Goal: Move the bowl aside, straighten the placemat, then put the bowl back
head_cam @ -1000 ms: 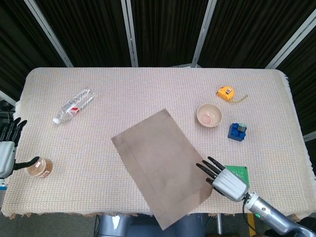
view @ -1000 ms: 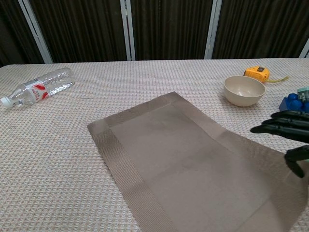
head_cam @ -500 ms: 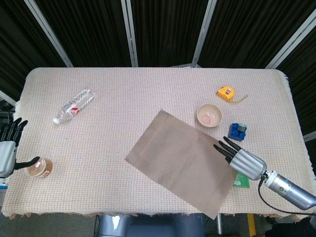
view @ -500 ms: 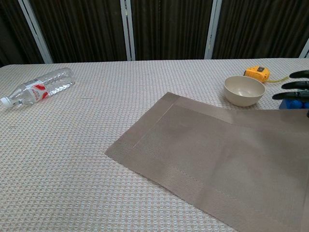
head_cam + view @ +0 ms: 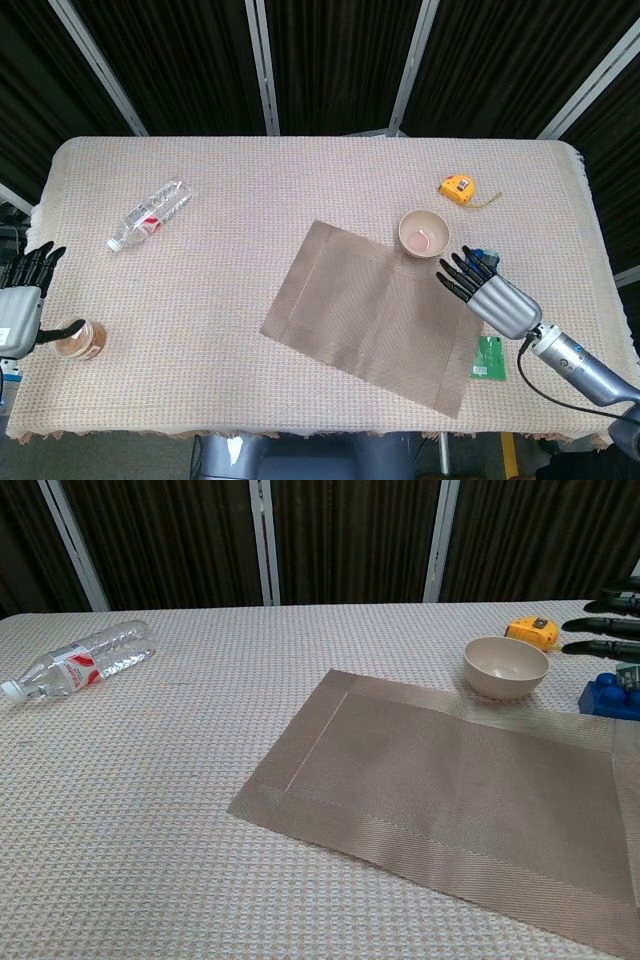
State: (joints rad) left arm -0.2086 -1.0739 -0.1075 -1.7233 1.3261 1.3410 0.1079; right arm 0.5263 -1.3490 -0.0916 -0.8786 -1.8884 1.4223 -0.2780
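The brown placemat [image 5: 370, 310] [image 5: 450, 780] lies flat right of the table's middle, still slightly askew. Its far edge reaches close under the cream bowl [image 5: 425, 233] [image 5: 506, 666], which stands upright off the mat. My right hand [image 5: 490, 295] hovers at the mat's right edge with its fingers spread and nothing in them. In the chest view only its dark fingertips [image 5: 610, 625] show, raised above the table at the right edge. My left hand [image 5: 20, 300] is at the table's left edge, fingers apart, its thumb beside a small jar [image 5: 78, 340].
A plastic bottle [image 5: 148, 215] [image 5: 85, 658] lies at the far left. A yellow tape measure [image 5: 457, 187] [image 5: 532, 631] sits behind the bowl. A blue block [image 5: 483, 258] [image 5: 610, 695] stands right of the bowl, under my right hand's fingers. A green card [image 5: 488, 357] lies by the mat's near right corner.
The placemat has swung round and slid right and away, from steeply diagonal to nearly square. My right hand moved with it from the front edge up toward the blue block.
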